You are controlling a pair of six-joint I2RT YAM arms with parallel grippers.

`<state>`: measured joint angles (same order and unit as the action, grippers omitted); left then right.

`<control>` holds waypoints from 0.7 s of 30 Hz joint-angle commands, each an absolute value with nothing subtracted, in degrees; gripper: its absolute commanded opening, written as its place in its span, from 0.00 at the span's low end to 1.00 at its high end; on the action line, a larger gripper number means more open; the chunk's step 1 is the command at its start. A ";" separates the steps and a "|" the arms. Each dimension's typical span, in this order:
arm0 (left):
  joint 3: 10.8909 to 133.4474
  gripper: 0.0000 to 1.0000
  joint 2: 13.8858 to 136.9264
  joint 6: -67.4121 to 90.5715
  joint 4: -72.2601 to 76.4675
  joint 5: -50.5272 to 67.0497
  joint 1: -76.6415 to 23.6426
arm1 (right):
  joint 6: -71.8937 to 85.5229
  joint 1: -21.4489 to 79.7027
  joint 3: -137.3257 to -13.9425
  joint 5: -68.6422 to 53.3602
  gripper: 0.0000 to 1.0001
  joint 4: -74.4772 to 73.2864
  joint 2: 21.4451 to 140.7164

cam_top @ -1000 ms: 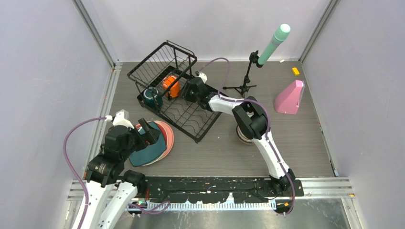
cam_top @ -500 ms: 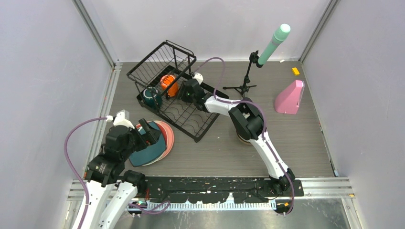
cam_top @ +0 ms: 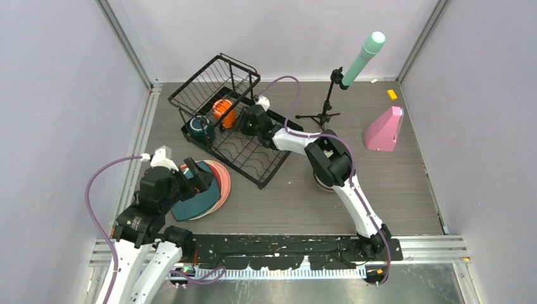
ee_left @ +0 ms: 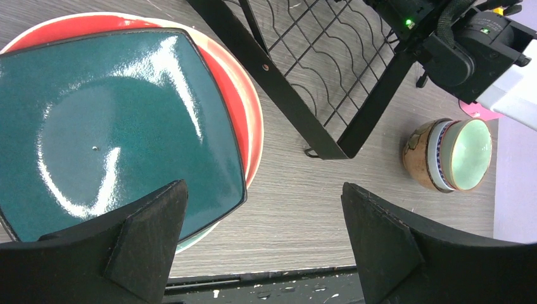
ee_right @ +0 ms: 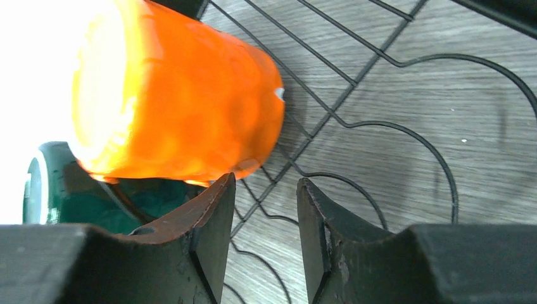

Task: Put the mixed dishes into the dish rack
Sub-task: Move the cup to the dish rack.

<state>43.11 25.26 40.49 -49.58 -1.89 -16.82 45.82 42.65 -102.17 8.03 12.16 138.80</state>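
We see the orange mug (ee_right: 177, 107) in the dish rack (ee_left: 285, 95), toward the raised basket end, with the dark green mug (cam_top: 201, 128) just beside it. Our right fingers (ee_right: 209, 234) sit just short of the orange mug, narrowly parted with nothing between them. On the counter (cam_top: 392, 183) beside the rack, the dark teal plate (ee_left: 107, 126) tops a reddish plate (ee_left: 231, 107). Our left fingers (ee_left: 145, 234) hang above them, spread wide and empty. The stacked bowls (ee_left: 449, 155) rest near the rack's corner.
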 commanded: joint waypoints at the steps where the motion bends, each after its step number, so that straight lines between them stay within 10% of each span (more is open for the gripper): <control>1: 42.83 0.94 25.32 41.04 -47.38 -0.97 -16.80 | 44.85 43.07 -102.08 7.75 0.46 15.79 132.22; 21: 42.59 0.94 24.87 40.78 -47.77 -1.23 -16.79 | 45.11 42.18 -110.72 3.67 0.46 12.41 138.72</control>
